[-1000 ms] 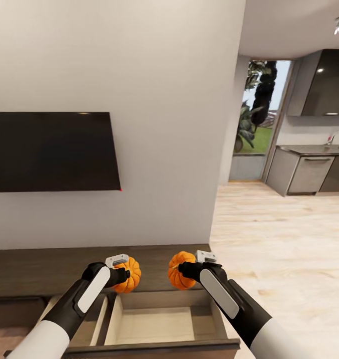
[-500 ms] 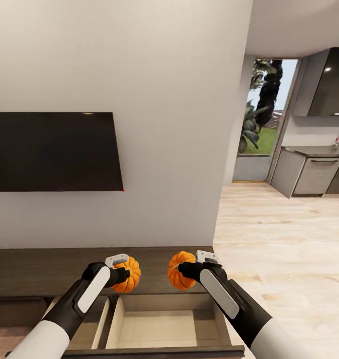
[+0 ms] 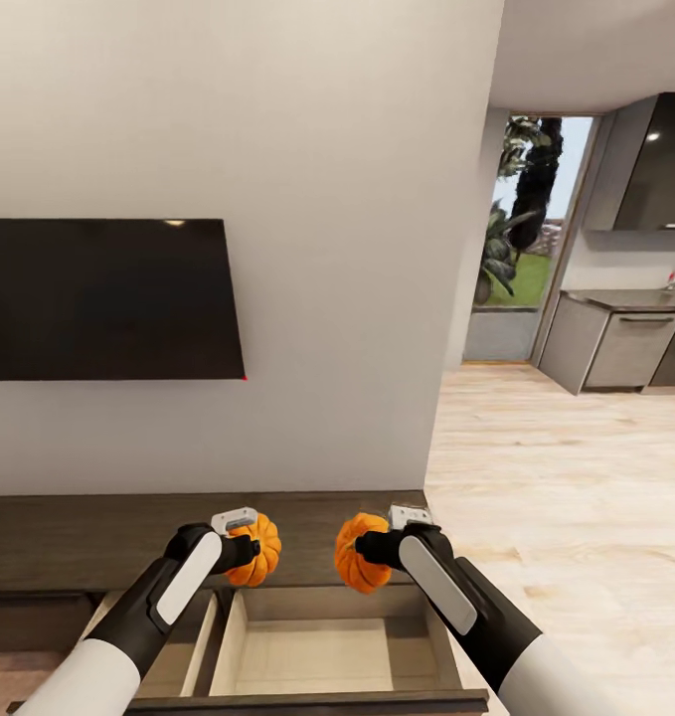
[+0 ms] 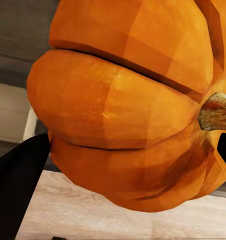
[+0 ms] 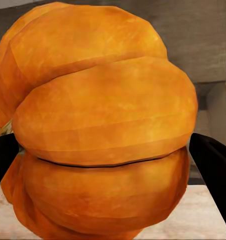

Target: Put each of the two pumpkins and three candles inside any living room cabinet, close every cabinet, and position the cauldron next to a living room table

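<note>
Drawer [image 3: 322,651]: open at the lower centre of the head view, pale interior bare, directly below both grippers; part of the cabinet [image 3: 69,542].
Left gripper [image 3: 246,547]: clamped on the left pumpkin [image 3: 255,547], lower left of centre in the head view. In the left wrist view the pumpkin [image 4: 128,115] sits between the dark fingers [image 4: 18,185], stem at the frame's right edge.
Right gripper [image 3: 369,549]: clamped on the right pumpkin [image 3: 360,553], lower centre in the head view. In the right wrist view the pumpkin [image 5: 98,130] sits between dark fingers [image 5: 213,165] at both side edges.
Change: compared with half a second ago, the right pumpkin sits slightly lower in the head view and nearer the drawer mouth; the left pumpkin holds its height. The background stays in place, so this is arm motion.
Meaning: judged as the start of lowering the right pumpkin into the drawer; neither pumpkin is inside yet.
Remaining: both pumpkins to release, candles, drawer closing and cauldron outstanding.
TV [image 3: 108,298]: on the wall, left middle of the frame.
Kitchen units [image 3: 625,343]: far right, beyond the wood floor.
</note>
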`<state>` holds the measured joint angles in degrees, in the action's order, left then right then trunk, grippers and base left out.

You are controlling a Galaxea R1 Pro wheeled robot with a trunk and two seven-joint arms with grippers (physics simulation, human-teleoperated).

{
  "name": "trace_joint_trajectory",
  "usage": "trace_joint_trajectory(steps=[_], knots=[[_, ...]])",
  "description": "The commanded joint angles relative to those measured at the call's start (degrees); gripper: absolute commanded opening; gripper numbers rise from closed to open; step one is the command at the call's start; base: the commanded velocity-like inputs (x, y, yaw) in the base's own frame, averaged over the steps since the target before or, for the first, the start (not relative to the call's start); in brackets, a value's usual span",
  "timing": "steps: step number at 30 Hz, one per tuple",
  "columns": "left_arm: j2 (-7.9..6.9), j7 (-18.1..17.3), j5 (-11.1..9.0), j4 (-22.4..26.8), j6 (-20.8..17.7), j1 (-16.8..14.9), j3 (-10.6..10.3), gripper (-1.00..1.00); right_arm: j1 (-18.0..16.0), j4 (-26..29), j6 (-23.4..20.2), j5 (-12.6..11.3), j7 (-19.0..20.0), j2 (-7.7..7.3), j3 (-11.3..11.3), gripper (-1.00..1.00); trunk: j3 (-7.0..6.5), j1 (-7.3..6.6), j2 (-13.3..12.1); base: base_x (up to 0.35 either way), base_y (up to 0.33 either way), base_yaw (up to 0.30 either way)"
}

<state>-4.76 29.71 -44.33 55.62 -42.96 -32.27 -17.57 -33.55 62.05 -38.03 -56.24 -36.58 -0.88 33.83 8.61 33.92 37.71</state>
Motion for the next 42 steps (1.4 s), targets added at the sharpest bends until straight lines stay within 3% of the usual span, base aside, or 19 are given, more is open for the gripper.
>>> trace_joint_trajectory(steps=[1, 10, 14, 17, 26, 30, 34, 42], knots=[[0.05, 0.61, -0.62, -0.01, 0.0, -0.07, -0.27, -1.0, -0.11, 0.07, -1.21, -0.51, -0.63, -0.03, 0.11, -1.0, 0.28, 0.25, 0.51, 0.0, 0.0, 0.0], [0.59, 0.49, -0.9, -0.15, -0.36, -0.07, -0.47, -1.0, -1.03, -0.69, -7.4, -0.78, -0.75, 0.0, 0.01, -1.0, 1.89, 2.22, 4.12, 0.0, 0.0, 0.0], [2.42, 0.45, -0.7, -0.16, -0.56, -0.07, -0.8, -1.0, -1.15, -0.85, -8.11, -0.8, -0.72, 0.0, 0.01, -1.0, 2.61, 3.1, 5.73, 0.0, 0.0, 0.0], [2.82, 0.44, -0.46, -0.32, -0.59, -0.01, -1.24, -1.0, -1.16, -0.87, -8.21, -0.84, -0.7, 0.0, -0.05, -1.0, 3.15, 3.76, 6.93, 0.0, 0.0, 0.0], [3.15, 0.11, -0.17, -7.2, -0.09, 0.02, -5.0, -1.0, -1.25, -2.38, -8.88, -0.89, -0.71, 0.0, 0.0, -1.0, 4.76, 5.74, 10.54, 0.0, 0.0, 0.0], [5.16, 0.3, 0.14, -10.0, 0.31, 0.03, -6.87, -1.0, -1.25, -2.47, -8.96, -0.86, -0.76, 0.0, 0.01, -1.0, 5.48, 6.62, 12.15, 0.0, 0.0, 0.0], [5.88, 0.3, 0.2, -12.53, 0.75, 0.14, -8.25, -1.0, -1.25, -2.54, -8.96, -0.81, -0.77, 0.0, 0.03, -1.0, 6.2, 7.5, 13.75, 0.0, 0.0, 0.0], [6.02, -0.15, 0.12, -15.25, 5.35, 0.12, -8.69, -1.0, -1.25, -2.76, -9.07, -0.74, -0.78, 0.5, 0.17, -1.0, 7.64, 9.25, 16.96, 0.0, 0.0, 0.0]])
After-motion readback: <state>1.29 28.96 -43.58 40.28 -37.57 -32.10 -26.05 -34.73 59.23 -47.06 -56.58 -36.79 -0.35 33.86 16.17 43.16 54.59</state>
